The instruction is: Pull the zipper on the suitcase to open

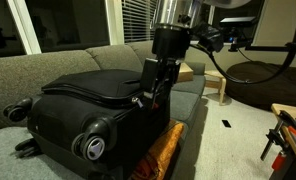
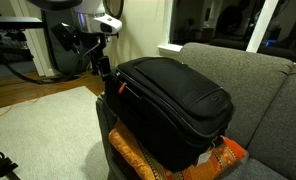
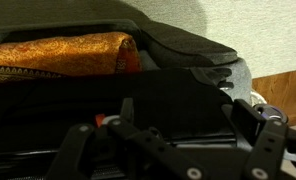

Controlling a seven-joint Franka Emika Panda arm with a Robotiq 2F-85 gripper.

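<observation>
Wrist view, fingers (image 3: 254, 128) spread at suitcase (image 3: 168, 95) edge, exterior view, open carpet (image 1: 238, 140) beside

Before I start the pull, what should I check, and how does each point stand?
1. Tool at the suitcase edge: ok, at the corner by the wheels.
2. Zipper pull located: ok, its red tag shows beside the tool in an exterior view.
3. Pull held in the tool: cannot tell, the wrist view is too dark.
4. Tool open or shut: cannot tell.
5. Suitcase lying flat on the couch: ok.
6. Nothing lying on top of the suitcase: ok in both exterior views.
</observation>
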